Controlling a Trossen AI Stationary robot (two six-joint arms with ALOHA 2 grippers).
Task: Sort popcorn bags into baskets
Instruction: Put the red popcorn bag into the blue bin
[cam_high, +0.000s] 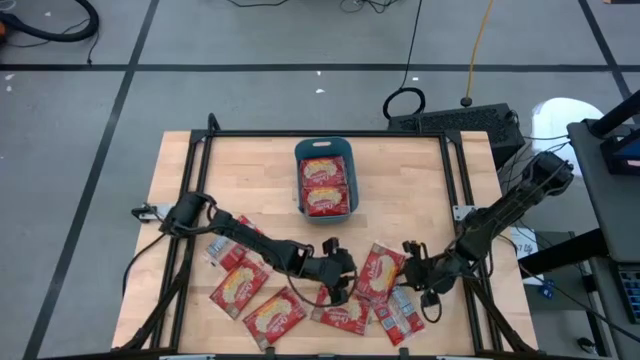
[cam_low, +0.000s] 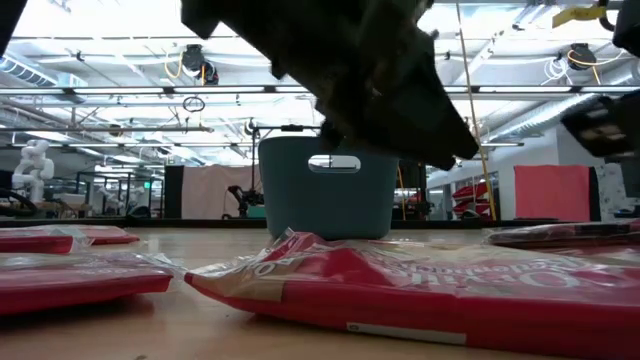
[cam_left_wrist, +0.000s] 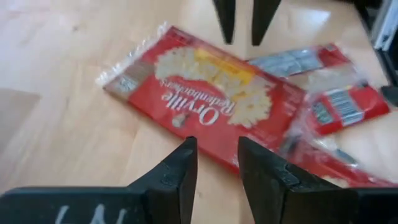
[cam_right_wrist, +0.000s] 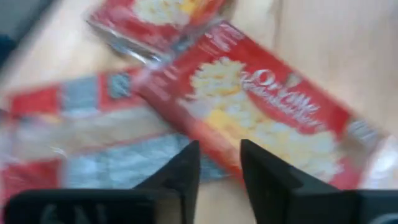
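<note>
Wooden table (cam_high: 400, 190), red popcorn bags (cam_high: 243, 285) strewn along its near edge.
Both my left gripper (cam_high: 340, 275) and right gripper (cam_high: 412, 265) hover over the pile, jaws slightly parted, empty; two packets lie in the teal basket (cam_high: 325, 148).

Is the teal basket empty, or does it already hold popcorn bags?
Not empty: the teal basket holds two popcorn bags, lying flat, picture side up.

Light wooden table (cam_high: 400, 200) with black frame rails, teal basket (cam_high: 326, 149) at far centre holding packets, red popcorn bags (cam_high: 240, 288) scattered flat along the near edge, some overlapping
</note>
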